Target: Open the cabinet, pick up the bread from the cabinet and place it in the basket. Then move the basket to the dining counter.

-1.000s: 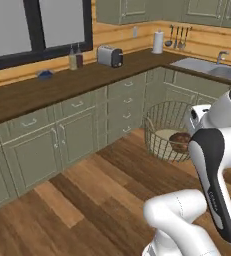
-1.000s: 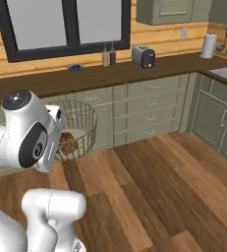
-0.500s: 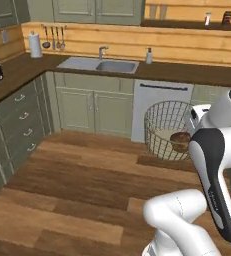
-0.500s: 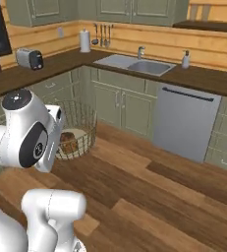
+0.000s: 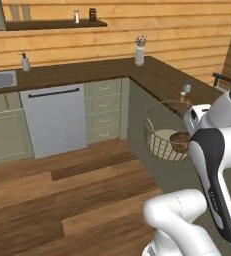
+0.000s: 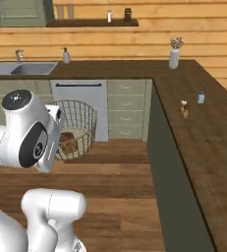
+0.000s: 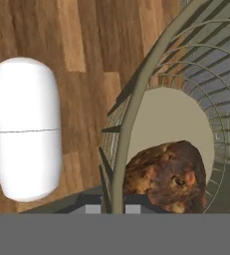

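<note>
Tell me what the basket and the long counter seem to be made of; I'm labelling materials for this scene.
The basket looks like thin pale wire mesh, open enough that the bread shows through. The dining counter looks like dark brown wood, matte, with visible grain, though rendered.

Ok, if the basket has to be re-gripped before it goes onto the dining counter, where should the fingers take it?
On the flared rim of the basket, coming from above with one finger inside and one outside the thin wire. The gripper is already shut on it that way. The bowl is too wide to span, and the bread lies on the bottom, so stay at the edge.
</note>
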Controlling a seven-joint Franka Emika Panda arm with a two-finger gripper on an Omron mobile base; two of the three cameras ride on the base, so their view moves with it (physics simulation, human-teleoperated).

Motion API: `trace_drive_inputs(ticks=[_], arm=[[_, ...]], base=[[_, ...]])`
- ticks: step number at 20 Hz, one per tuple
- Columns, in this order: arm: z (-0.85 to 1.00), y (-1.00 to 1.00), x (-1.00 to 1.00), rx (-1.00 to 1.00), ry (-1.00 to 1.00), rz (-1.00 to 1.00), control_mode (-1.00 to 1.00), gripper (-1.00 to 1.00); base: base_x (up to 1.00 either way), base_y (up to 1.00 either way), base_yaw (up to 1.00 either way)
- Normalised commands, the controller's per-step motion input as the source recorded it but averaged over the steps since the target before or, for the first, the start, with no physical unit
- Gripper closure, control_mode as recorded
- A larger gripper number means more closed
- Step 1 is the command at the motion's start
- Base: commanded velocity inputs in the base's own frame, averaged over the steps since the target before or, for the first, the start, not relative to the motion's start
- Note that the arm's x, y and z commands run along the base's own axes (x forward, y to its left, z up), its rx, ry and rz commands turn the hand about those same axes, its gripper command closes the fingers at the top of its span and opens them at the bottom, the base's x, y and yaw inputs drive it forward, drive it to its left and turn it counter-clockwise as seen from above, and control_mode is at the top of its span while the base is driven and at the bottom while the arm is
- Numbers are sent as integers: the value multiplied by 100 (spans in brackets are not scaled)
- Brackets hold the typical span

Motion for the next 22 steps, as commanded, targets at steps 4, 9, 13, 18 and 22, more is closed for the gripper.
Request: trace_drive_inputs(ticks=[4, 9, 13, 18, 22], arm=[[0, 0, 0, 0, 0, 0, 100, 100], [0, 0, 0, 0, 0, 0, 100, 100], [0, 0, 0, 0, 0, 0, 100, 100], [0, 0, 0, 0, 0, 0, 100, 100], [0, 0, 0, 0, 0, 0, 100, 100]], base=[[0, -1, -91], [0, 0, -82], [0, 0, -80], [0, 0, -79], [6, 11, -71]])
